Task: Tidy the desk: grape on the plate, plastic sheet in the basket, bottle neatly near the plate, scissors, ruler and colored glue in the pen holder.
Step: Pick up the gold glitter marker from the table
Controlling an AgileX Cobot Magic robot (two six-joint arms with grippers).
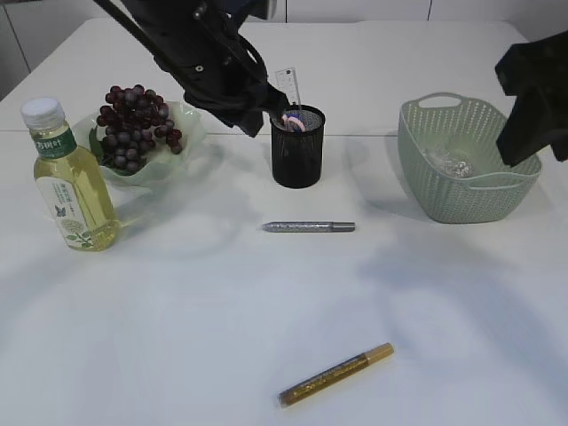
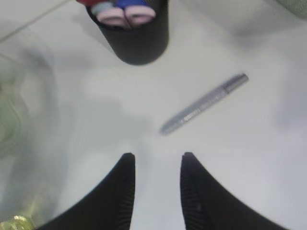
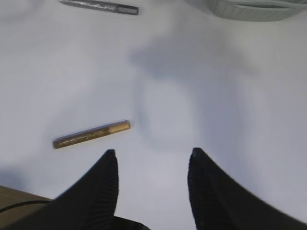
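Both your pincers gape empty: left pincer (image 2: 157, 165) above the silver glitter glue pen (image 2: 205, 103) beside the black mesh pen holder (image 1: 297, 146). Lower and grip it; gold glue pen (image 1: 335, 374) waits.

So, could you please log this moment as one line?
grapes on plate | scissors in pen holder | silver glue, gold glue on desk | left tool, right tool open, empty

Bottle (image 1: 70, 177) label: a green band near the neck carries white characters, too small to read; below it sits a small plant drawing.
Ruler (image 1: 287, 87) in the pen holder (image 1: 297, 147): fine scale marks along one edge; no digits can be made out.
Other things: no readable writing.
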